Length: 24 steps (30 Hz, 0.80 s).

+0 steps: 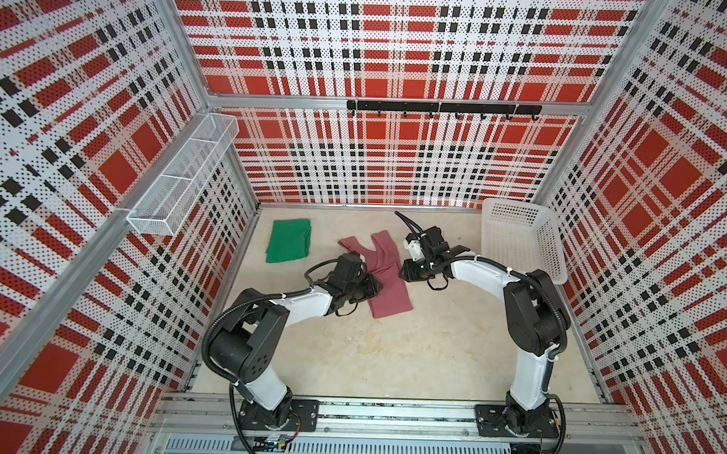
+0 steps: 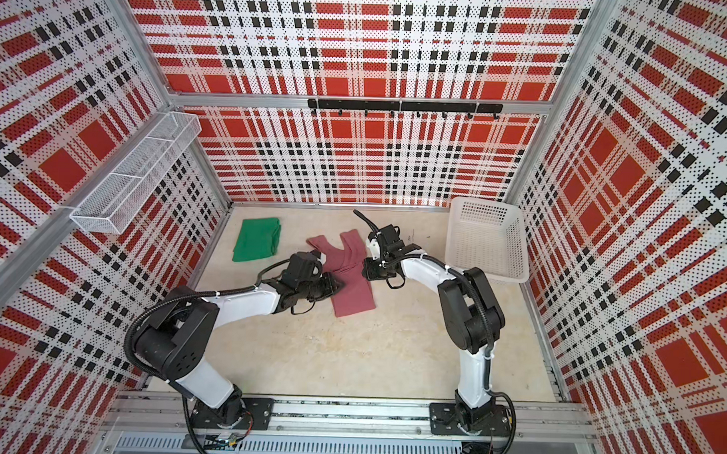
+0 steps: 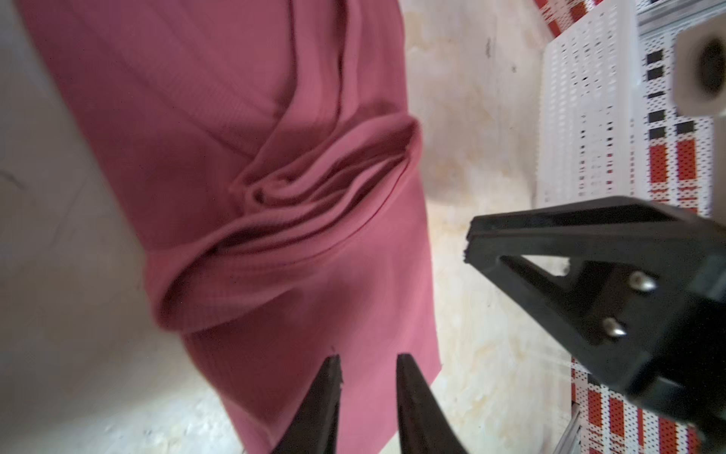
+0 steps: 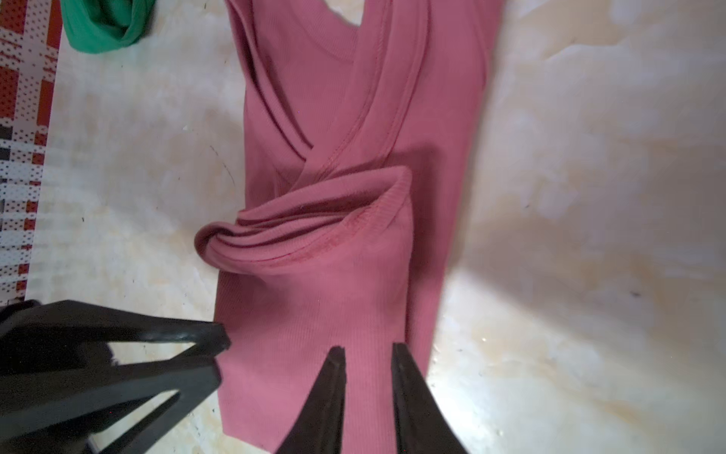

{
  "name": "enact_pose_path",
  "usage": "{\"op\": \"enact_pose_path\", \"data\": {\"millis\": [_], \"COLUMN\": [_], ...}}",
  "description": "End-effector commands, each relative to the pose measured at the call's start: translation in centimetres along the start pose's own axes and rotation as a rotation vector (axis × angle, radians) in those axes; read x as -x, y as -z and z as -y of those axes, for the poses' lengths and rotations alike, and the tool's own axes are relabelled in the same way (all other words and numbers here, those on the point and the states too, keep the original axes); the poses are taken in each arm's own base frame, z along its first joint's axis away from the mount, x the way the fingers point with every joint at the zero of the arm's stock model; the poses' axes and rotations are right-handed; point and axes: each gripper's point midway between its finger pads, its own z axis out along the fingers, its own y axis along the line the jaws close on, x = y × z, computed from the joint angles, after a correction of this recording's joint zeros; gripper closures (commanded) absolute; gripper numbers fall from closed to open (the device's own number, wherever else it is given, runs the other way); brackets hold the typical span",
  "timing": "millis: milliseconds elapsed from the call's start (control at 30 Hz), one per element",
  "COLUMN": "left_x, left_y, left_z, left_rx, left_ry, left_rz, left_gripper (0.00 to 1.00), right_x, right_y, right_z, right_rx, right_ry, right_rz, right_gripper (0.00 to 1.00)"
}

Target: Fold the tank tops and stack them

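The rose-pink tank top (image 1: 388,295) (image 2: 353,294) lies mid-table as a long narrow strip, its straps toward the back wall and a bunched ridge across its middle (image 3: 314,196) (image 4: 314,228). My left gripper (image 1: 374,284) (image 3: 367,357) is over its left edge, jaws a narrow gap apart with only cloth showing below. My right gripper (image 1: 406,273) (image 4: 369,348) faces it over the right edge, also slightly open and holding nothing. The green tank top (image 1: 290,240) (image 2: 256,241) (image 4: 106,23) lies folded at the back left.
A white perforated basket (image 1: 519,242) (image 2: 486,240) (image 3: 581,118) leans tilted at the back right corner. A wire mesh shelf (image 1: 180,176) hangs on the left wall and a black hook rail (image 1: 441,108) on the back wall. Bare beige tabletop (image 1: 411,354) lies toward the front.
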Motion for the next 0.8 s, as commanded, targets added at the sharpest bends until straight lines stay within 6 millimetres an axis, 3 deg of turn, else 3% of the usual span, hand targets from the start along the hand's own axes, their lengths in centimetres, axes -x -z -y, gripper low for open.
{"op": "enact_pose_path", "data": {"millis": [0,67,233,333,433,500,567,767], "left_x": [2.7,4.7,10.8,14.1,16.1,16.0,14.9,7.7], "left_y": [-0.4,-0.7,-1.4,-1.7,-0.5,0.4,1.3,2.8], "left_z": [0.0,-1.7,-3.0,-2.5,-0.5,0.2,0.6,-0.4], "left_rx": [-0.012,0.051,0.134,0.132,0.109,0.102,0.096,0.107], "left_ry": [0.023,-0.003,-0.088,-0.139,-0.175,-0.175,-0.167,-0.136], "left_rz": [0.096,0.121,0.191,0.231,0.284,0.294,0.29,0.199], "left_gripper": [0.72,0.72,0.72,0.73,0.74,0.74,0.73,0.76], "right_x": [1.2,1.8,5.0,7.4,9.3,9.9,9.2,4.7], "right_y": [-1.6,-2.5,-4.5,-5.1,-3.8,-2.5,-1.3,1.3], "right_z": [-1.5,-1.2,-0.2,0.2,0.0,-0.3,-0.3,-0.4], "right_rx": [0.064,0.058,0.027,0.009,-0.005,-0.014,-0.028,-0.022], "right_ry": [0.007,0.001,-0.009,-0.003,0.017,0.026,0.027,0.01], "right_rz": [0.044,0.053,0.118,0.18,0.264,0.299,0.297,0.245], "right_gripper": [0.77,0.78,0.78,0.76,0.73,0.7,0.68,0.65]}}
